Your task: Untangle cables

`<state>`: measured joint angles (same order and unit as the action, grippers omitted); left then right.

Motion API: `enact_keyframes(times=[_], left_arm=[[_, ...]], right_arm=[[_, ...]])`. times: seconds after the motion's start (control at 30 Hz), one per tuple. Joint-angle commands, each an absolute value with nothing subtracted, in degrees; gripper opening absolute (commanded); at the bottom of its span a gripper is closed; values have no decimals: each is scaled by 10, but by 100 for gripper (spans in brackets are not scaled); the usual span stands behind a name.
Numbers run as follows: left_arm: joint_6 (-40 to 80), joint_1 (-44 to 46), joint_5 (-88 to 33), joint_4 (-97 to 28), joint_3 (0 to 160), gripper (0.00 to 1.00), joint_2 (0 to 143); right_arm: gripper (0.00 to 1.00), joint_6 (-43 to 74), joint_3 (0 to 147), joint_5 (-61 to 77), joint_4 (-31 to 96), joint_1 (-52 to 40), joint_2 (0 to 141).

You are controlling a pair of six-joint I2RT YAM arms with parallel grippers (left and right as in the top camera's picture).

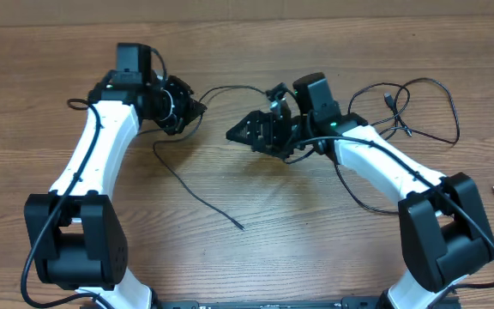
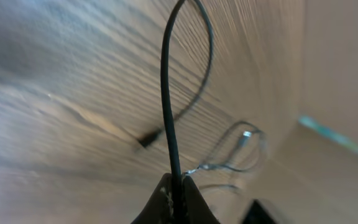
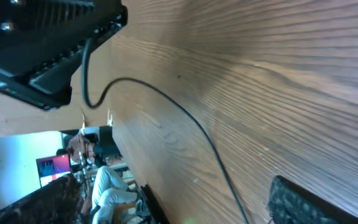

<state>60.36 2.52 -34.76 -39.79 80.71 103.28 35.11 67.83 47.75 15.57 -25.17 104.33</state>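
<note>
My left gripper (image 1: 200,109) is shut on a thin black cable (image 1: 230,90). In the left wrist view this cable (image 2: 166,93) rises straight out of the pinched fingertips (image 2: 166,194), arches over and comes down to a black plug on the table. Another stretch of black cable (image 1: 200,193) trails toward the table's front. More cables (image 1: 423,107) lie in loose loops at the right. My right gripper (image 1: 232,133) faces the left one with its fingers wide apart and nothing between them. In the right wrist view a cable (image 3: 197,134) runs along the wood toward my right gripper (image 3: 176,193).
The wooden table (image 1: 316,249) fills the overhead view. Thick black robot wires run along both white arms (image 1: 93,154). Silver-tipped cable ends (image 2: 246,134) lie beyond the left fingers. The table edge (image 3: 126,168) and a room with people show at the lower left of the right wrist view.
</note>
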Motion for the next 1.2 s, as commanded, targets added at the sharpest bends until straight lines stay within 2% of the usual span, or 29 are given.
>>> enact_keyframes(times=[0.0, 0.27, 0.6, 0.73, 0.87, 0.93, 0.97, 1.0, 1.17], left_arm=[[684, 28, -421, -399, 808, 4, 1038], [684, 34, -403, -403, 808, 4, 1038], [684, 45, -378, -414, 808, 4, 1038], [684, 46, -437, -420, 808, 4, 1038], [683, 46, -462, -420, 808, 4, 1038], [679, 46, -455, -424, 808, 4, 1038], [669, 46, -449, -427, 808, 4, 1038], [645, 46, -437, -430, 808, 4, 1038], [539, 46, -366, -446, 808, 9, 1038]], right_arm=[[88, 409, 678, 442, 133, -268, 1041], [73, 516, 678, 364, 69, -319, 1041], [67, 551, 678, 341, 26, -351, 1041], [57, 558, 678, 317, 27, -353, 1041], [40, 557, 678, 286, 37, -356, 1041], [23, 555, 678, 263, 48, -356, 1041], [10, 550, 678, 248, 57, -356, 1041], [4, 530, 678, 237, 70, -356, 1041], [4, 448, 678, 237, 83, -355, 1041]])
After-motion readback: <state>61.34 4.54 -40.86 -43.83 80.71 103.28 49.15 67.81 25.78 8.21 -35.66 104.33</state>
